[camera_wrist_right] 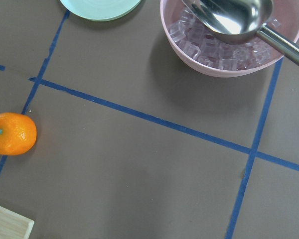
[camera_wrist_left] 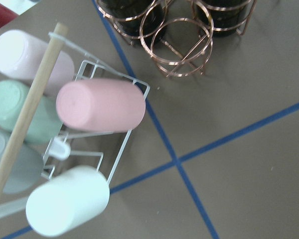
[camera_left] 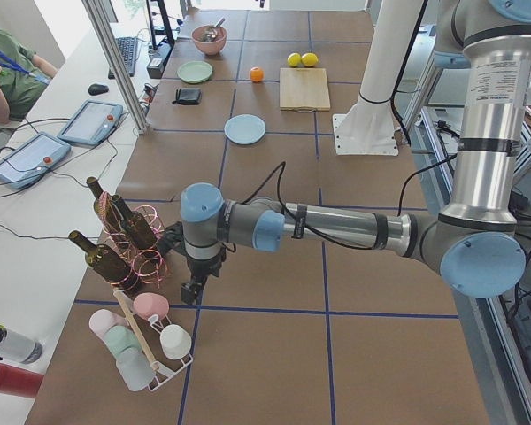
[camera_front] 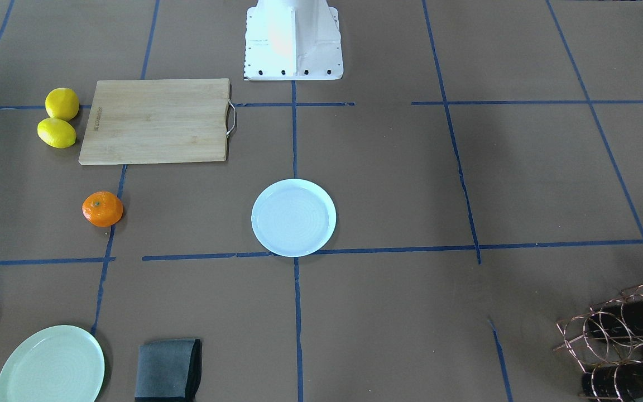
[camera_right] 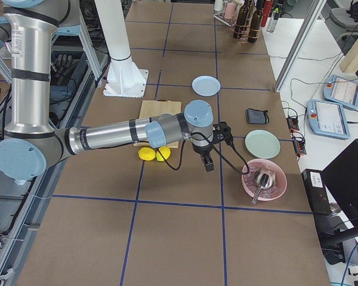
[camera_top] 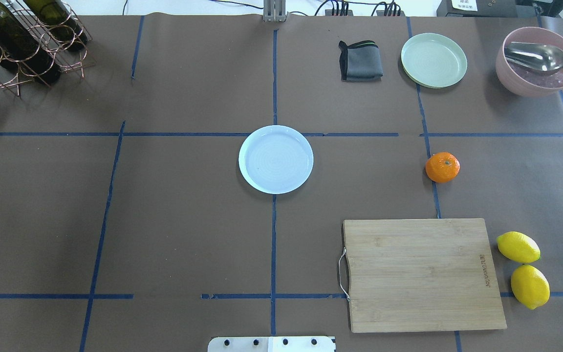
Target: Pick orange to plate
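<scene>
Found the orange (camera_top: 442, 167) resting on the brown table (camera_top: 174, 230), on a blue tape line on the robot's right side and well apart from the plate (camera_top: 275, 159). Saw the plate lying bare at the table's centre, where the tape lines meet. Noted the cutting board (camera_top: 421, 274) lying flat nearer the robot's base than the orange and apart from it, with two lemons (camera_top: 518, 247) just beside its outer edge, close against each other. Spotted, on the far side of the orange, a pale green plate (camera_top: 434, 60), a folded grey cloth (camera_top: 360, 61) near it, and a pink bowl (camera_top: 511, 80) holding clear cubes and a metal spoon (camera_top: 538, 57). Caught the right gripper (camera_right: 209, 165) only in the exterior right view, pointing down above the table between the lemons and the pink bowl; could not tell whether it stood parted or closed. Picked out the orange lying free at the left edge of the right wrist view, untouched by anything. Caught the left gripper (camera_left: 192, 290) only in the exterior left view, pointing down toward the table's left end, near the copper bottle rack (camera_left: 128, 243) and a white cup rack (camera_wrist_left: 107, 149); it stood parted.
</scene>
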You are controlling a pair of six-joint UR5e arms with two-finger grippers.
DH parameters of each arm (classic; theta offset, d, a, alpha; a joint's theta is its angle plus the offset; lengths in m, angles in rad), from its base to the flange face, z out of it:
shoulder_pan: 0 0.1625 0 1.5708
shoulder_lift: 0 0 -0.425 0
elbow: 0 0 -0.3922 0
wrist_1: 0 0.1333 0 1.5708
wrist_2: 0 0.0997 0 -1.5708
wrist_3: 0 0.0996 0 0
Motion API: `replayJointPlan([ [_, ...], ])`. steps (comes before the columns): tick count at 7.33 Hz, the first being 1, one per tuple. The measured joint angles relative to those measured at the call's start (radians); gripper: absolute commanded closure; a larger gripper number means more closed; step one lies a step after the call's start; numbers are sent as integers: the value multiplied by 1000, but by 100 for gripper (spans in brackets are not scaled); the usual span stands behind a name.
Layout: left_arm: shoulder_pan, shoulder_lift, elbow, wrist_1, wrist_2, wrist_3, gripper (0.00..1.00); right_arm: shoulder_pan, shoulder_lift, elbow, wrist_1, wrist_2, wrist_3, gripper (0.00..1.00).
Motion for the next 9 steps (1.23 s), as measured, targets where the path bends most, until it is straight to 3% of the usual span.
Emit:
replayJointPlan([
  [2,-31,75,-6,18,-120,-47,0,-45,27,4,2,10,0,0],
  [5,-51,105,-22,26,-153,-91,0,-153,119,4,8,-19,119,0],
  [9,-51,101,-41,25,-156,-94,0,-478,171,-22,175,-309,522,0],
])
